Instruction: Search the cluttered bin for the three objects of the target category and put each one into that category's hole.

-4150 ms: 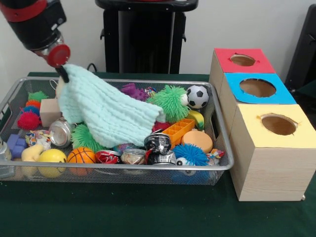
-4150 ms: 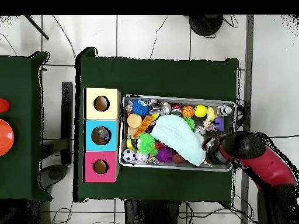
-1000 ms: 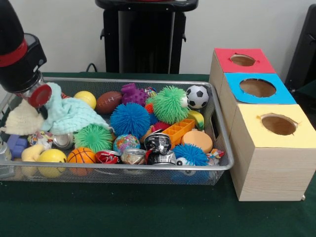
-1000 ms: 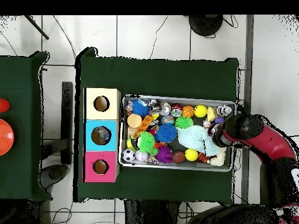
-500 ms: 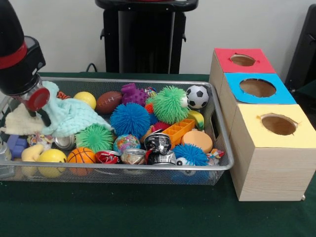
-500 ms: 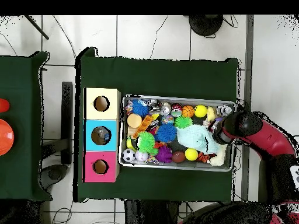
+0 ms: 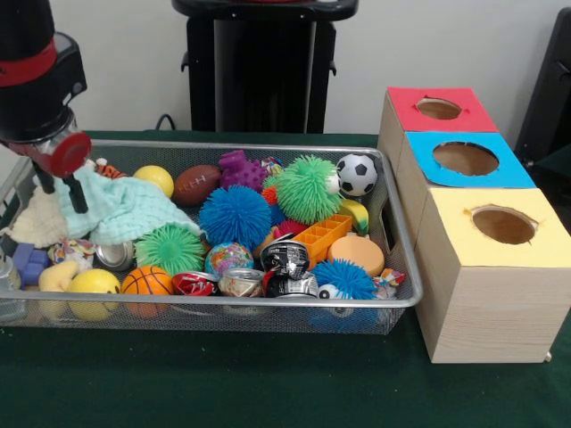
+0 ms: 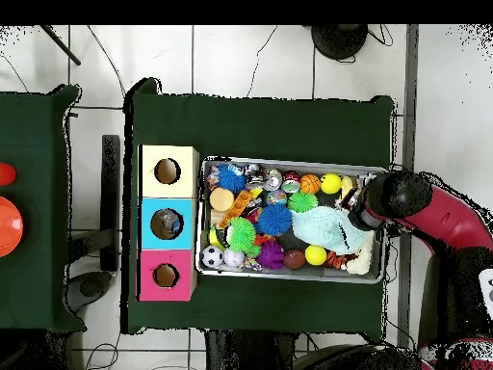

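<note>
Has let go of the crumpled mint cloth [image 7: 120, 209] since a second ago; gripper [image 7: 61, 190] spread open, empty, at its left end; cloth's length lying left-right.

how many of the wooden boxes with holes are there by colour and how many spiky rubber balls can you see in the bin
Red box: 1
Blue box: 1
Yellow box: 1
Spiky balls: 4, two green and two blue
Total: 7

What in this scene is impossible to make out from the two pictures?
- Whatever lies under the mint cloth: covered in both views.
- Inside of the yellow box, blue box and red box: the holes show only part of it.
- Gripper: overhead view, hidden by the arm.
- Toys along the wire bin front: undersides out of view.
</note>
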`<state>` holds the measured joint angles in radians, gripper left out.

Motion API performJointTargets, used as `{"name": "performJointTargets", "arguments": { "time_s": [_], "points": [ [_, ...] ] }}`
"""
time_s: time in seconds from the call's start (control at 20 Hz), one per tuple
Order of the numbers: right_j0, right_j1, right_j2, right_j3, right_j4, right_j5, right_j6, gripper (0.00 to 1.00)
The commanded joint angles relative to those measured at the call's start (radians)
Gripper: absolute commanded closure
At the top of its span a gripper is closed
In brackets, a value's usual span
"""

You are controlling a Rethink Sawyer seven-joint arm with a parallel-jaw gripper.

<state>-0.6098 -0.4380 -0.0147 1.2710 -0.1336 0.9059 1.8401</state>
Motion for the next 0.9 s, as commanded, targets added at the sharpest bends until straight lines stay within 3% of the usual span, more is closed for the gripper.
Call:
{"name": "performJointTargets", "arguments": {
  "time_s": [0.05,0.45,0.65,0.9],
  "points": [
    [0.028,-0.107,-0.020,0.125,0.046,0.095,0.141,0.00],
    [-0.020,-0.118,0.031,0.289,0.073,-0.028,0.064,0.00],
    [-0.012,-0.096,0.039,0.370,0.060,-0.180,0.102,0.00],
    [0.020,-0.057,0.031,0.397,0.053,-0.288,0.162,0.00]
  ]
}}
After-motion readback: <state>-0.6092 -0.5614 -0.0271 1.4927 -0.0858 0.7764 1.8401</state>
